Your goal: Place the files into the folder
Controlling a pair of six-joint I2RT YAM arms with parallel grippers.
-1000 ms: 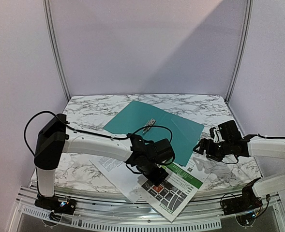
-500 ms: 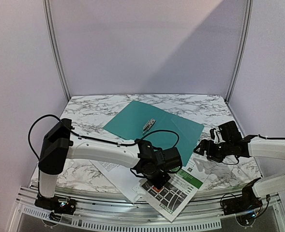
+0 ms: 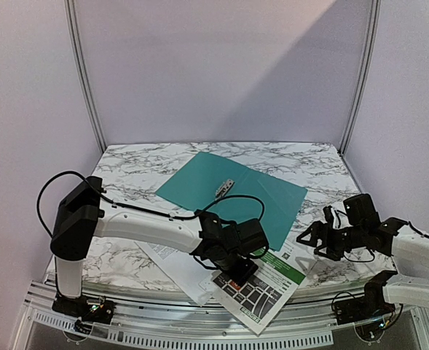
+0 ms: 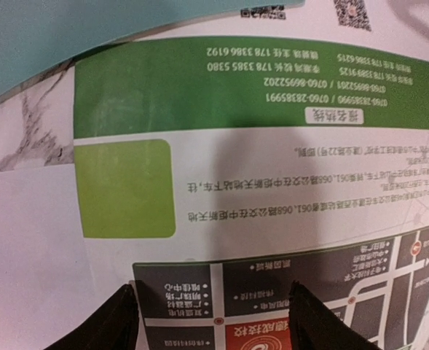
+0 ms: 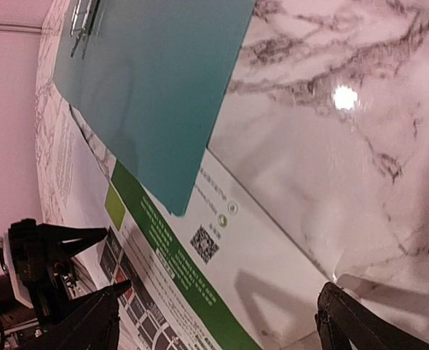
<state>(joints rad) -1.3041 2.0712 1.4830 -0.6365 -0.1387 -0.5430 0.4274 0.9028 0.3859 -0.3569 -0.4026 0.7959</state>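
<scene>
Your arms are white tubular links (image 3: pixel 148 222) joined by boxy black joint housings (image 3: pixel 74 219), with thin black cables (image 3: pixel 236 196) looping alongside, ending in the black left hand (image 3: pixel 237 271) and black right hand (image 3: pixel 310 238).

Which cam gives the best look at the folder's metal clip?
Top external: the metal clip lies fully in view near the middle of the teal folder. Right wrist catches only part of it at its top left, cut by the frame. Left wrist shows just a strip of folder, no clip.
</scene>
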